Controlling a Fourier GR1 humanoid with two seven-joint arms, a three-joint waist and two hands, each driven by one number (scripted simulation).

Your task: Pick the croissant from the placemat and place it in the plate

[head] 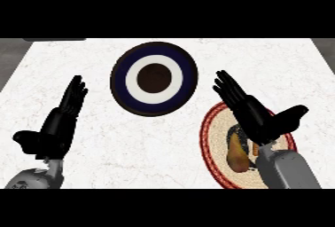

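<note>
A golden-brown croissant (237, 153) lies on a round woven placemat (219, 133) with a red rim, at the right front of the counter. My right hand (252, 113) hovers over the placemat, open with straight fingers and thumb spread, partly hiding the croissant. A round plate (154, 78) with dark blue, white and brown rings sits at the back centre, with nothing on it. My left hand (57, 124) stays open at the left, fingers pointing away.
The white marbled counter (98, 155) spreads around the plate and placemat. Grey floor shows past the counter's left and right back corners.
</note>
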